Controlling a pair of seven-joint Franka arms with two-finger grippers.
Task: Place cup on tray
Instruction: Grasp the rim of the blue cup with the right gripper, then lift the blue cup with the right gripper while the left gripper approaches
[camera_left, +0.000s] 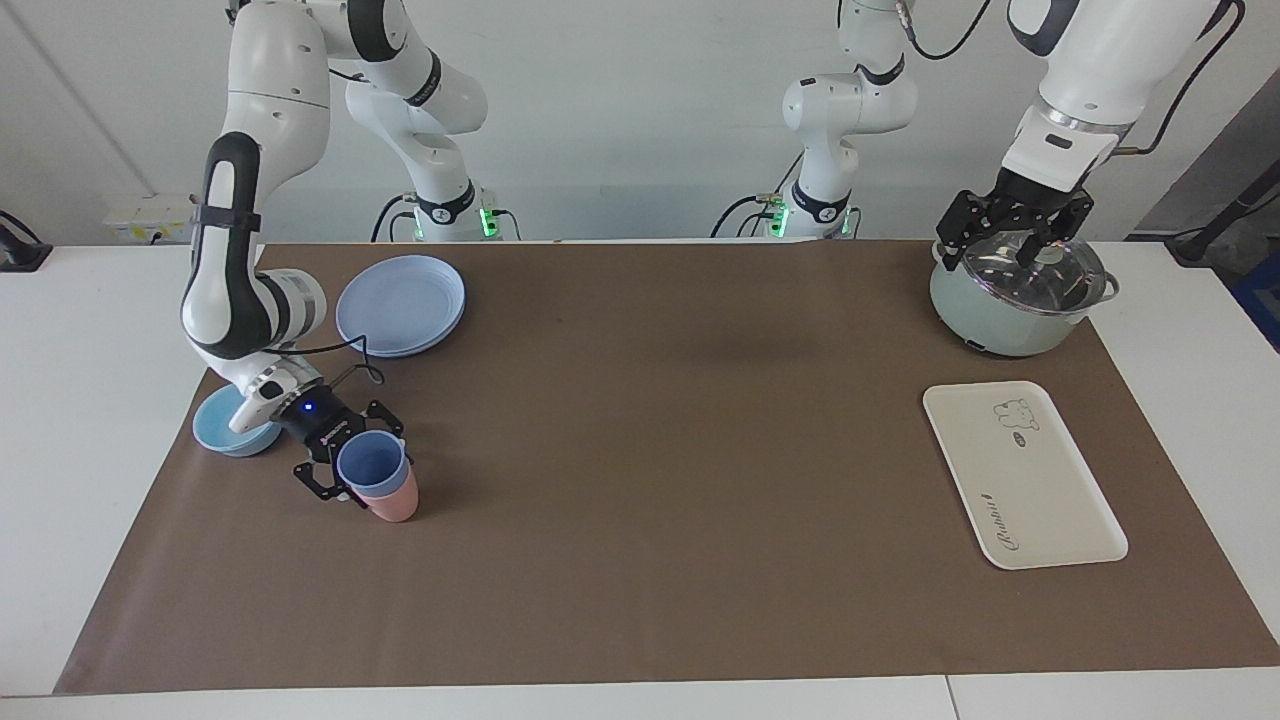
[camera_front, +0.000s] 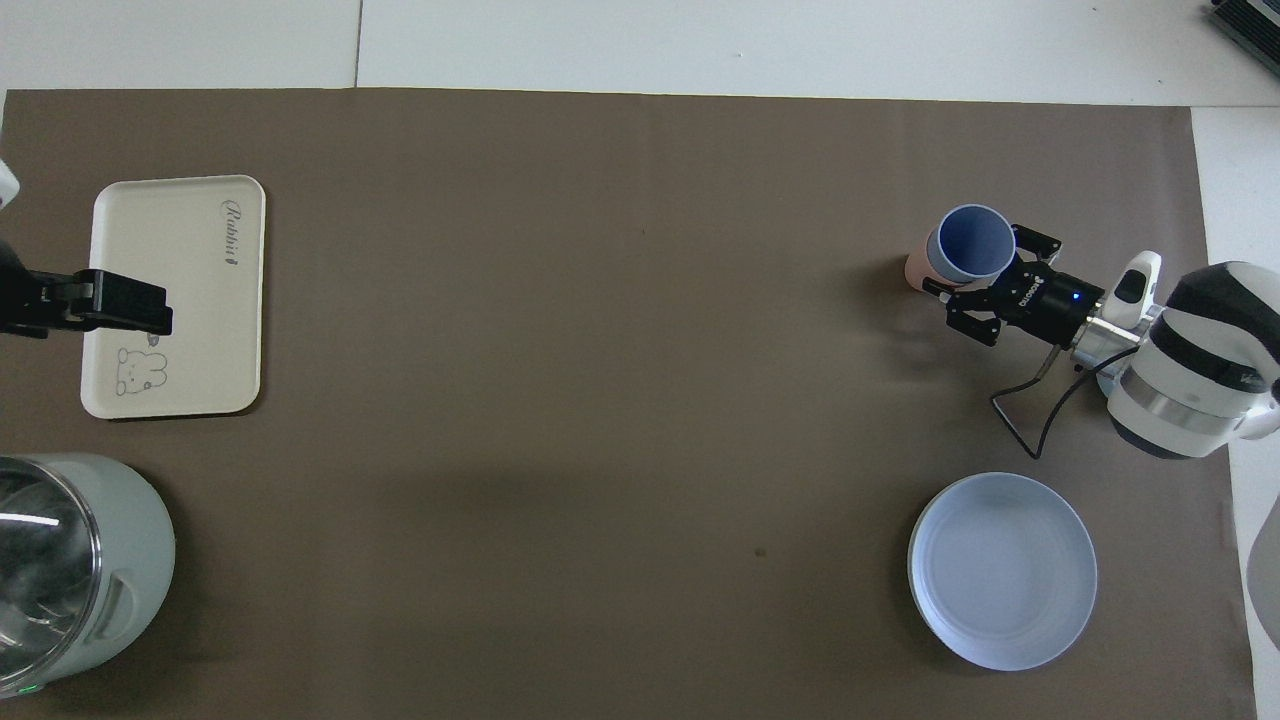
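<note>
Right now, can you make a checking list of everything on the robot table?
Surface: brown mat on a white table.
Job's things: blue cup nested in a pink cup, at the right arm's end; tray bare, at the left arm's end.
Clutter: blue plate, light-blue bowl, pot with a glass lid.
Grippers: right gripper around the blue cup; left gripper over the pot lid.
Cables: black wire by the right wrist.
Surroundings: white wall.

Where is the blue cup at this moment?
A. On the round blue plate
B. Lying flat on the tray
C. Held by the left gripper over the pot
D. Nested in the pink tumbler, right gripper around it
D: the cup sits in the pink tumbler, with the right gripper at its sides; the tray holds nothing.
</note>
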